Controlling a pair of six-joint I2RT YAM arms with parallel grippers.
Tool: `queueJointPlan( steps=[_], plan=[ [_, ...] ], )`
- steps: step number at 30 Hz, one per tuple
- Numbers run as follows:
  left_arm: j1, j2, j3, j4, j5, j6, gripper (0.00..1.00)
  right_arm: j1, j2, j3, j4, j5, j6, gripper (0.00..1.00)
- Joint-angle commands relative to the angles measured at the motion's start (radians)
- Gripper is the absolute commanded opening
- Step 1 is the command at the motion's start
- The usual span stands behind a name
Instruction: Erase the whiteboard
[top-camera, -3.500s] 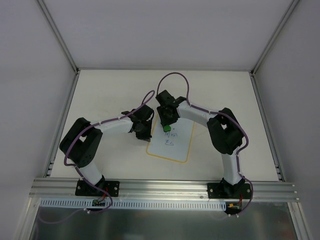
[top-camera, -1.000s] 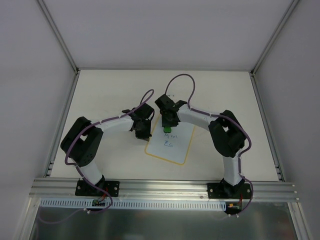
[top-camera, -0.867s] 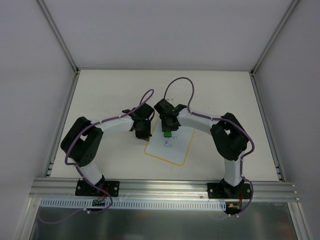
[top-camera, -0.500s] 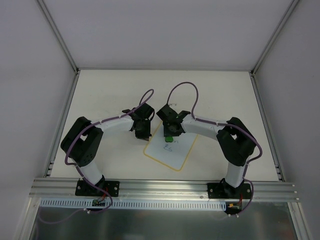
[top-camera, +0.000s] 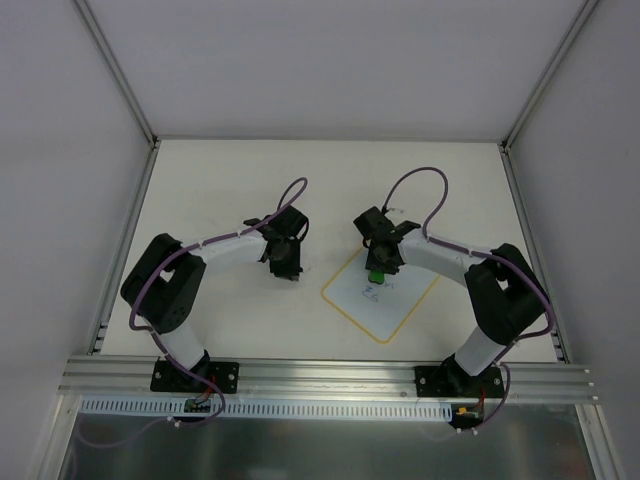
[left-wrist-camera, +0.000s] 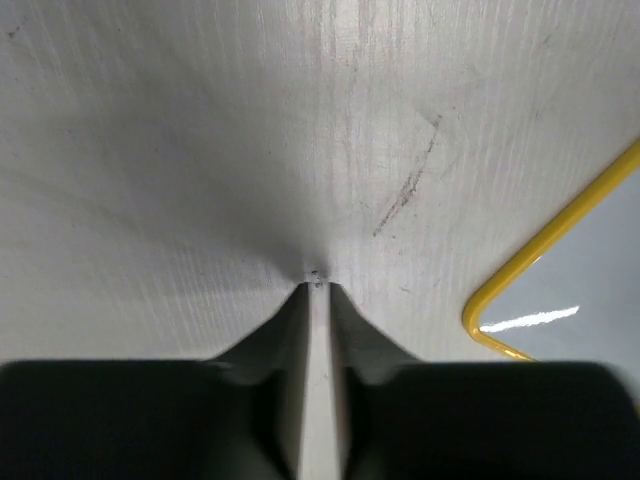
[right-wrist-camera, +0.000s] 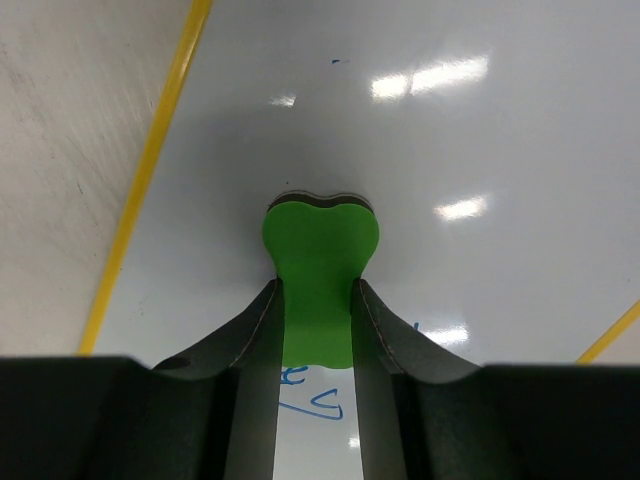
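The whiteboard (top-camera: 392, 308) lies flat on the tabletop (top-camera: 220, 180), at about 4 o'clock from the tabletop's middle in the top view. It is turned like a diamond, with its rounded corners pointing roughly to 12, 3, 6 and 9 o'clock. Its yellow rim (top-camera: 345, 310) runs all the way round.

The right hand (top-camera: 376, 268) hangs over the board's 12 o'clock corner. It is clenched on a green eraser (top-camera: 375, 277), which presses down on the white surface. In the right wrist view the right hand (right-wrist-camera: 316, 286) has the green eraser (right-wrist-camera: 320, 235) pinched between both fingers (right-wrist-camera: 255, 340), and the block bulges out past the tips (squeezed into a heart-like shape). The whiteboard (right-wrist-camera: 480, 130) fills most of that view, and its yellow rim (right-wrist-camera: 150, 170) slants down at 9 to 10 o'clock with bare tabletop (right-wrist-camera: 60, 150) beyond it. Blue handwritten marks (right-wrist-camera: 312, 398) show at 6 o'clock from the eraser, partly hidden between the fingers. A tiny blue speck (right-wrist-camera: 340, 61) sits at 12 o'clock. From above, the marks (top-camera: 368, 294) read as a small dark scribble just below the eraser.

The left hand (top-camera: 286, 266) is off the board, at 9 o'clock from it and well apart. In its wrist view the left hand (left-wrist-camera: 317, 288) is clenched on nothing. Only a thin slit shows between the fingers (left-wrist-camera: 350, 330), and their tips are down at the scuffed tabletop (left-wrist-camera: 200, 130). One rounded corner of the whiteboard (left-wrist-camera: 595, 275) shows at 4 o'clock from those tips, apart from them.
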Motion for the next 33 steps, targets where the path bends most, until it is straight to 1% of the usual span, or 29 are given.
queueJointPlan(
  steps=[1, 3, 5, 7, 10, 13, 17, 21, 26, 29, 33],
  plan=[
    [-0.017, -0.071, 0.002, 0.009, 0.038, -0.03, 0.26, 0.008, -0.001, 0.003, -0.016, 0.007, 0.052, 0.0],
    [-0.033, -0.096, -0.003, 0.009, 0.042, -0.064, 0.41, 0.01, 0.011, 0.014, -0.014, 0.004, 0.075, 0.0],
    [-0.053, -0.111, -0.01, 0.01, 0.048, -0.089, 0.53, 0.01, 0.013, 0.029, -0.014, 0.001, 0.078, 0.0],
    [-0.075, -0.12, -0.012, 0.01, 0.039, -0.119, 0.56, 0.008, 0.005, 0.038, -0.016, 0.006, 0.075, 0.0],
    [-0.113, -0.101, -0.009, 0.009, 0.026, -0.149, 0.55, 0.008, -0.025, 0.054, -0.016, 0.018, 0.051, 0.0],
    [-0.147, -0.064, 0.002, 0.01, 0.023, -0.161, 0.5, 0.004, -0.056, 0.068, -0.017, 0.02, 0.02, 0.0],
    [-0.184, -0.035, 0.007, 0.01, 0.012, -0.181, 0.47, -0.007, -0.094, 0.068, -0.017, 0.021, -0.006, 0.0],
    [-0.195, -0.005, 0.016, 0.01, 0.006, -0.186, 0.45, -0.022, -0.121, 0.062, -0.019, 0.018, -0.02, 0.0],
    [-0.204, 0.048, 0.045, 0.01, 0.005, -0.19, 0.4, -0.035, -0.144, 0.045, -0.017, 0.023, -0.035, 0.0],
    [-0.207, 0.07, 0.056, 0.009, -0.023, -0.187, 0.38, -0.047, -0.156, 0.029, -0.017, 0.021, -0.046, 0.0],
    [-0.21, 0.084, 0.07, 0.012, -0.03, -0.185, 0.38, -0.061, -0.164, 0.016, -0.016, 0.017, -0.058, 0.0]
  ],
)
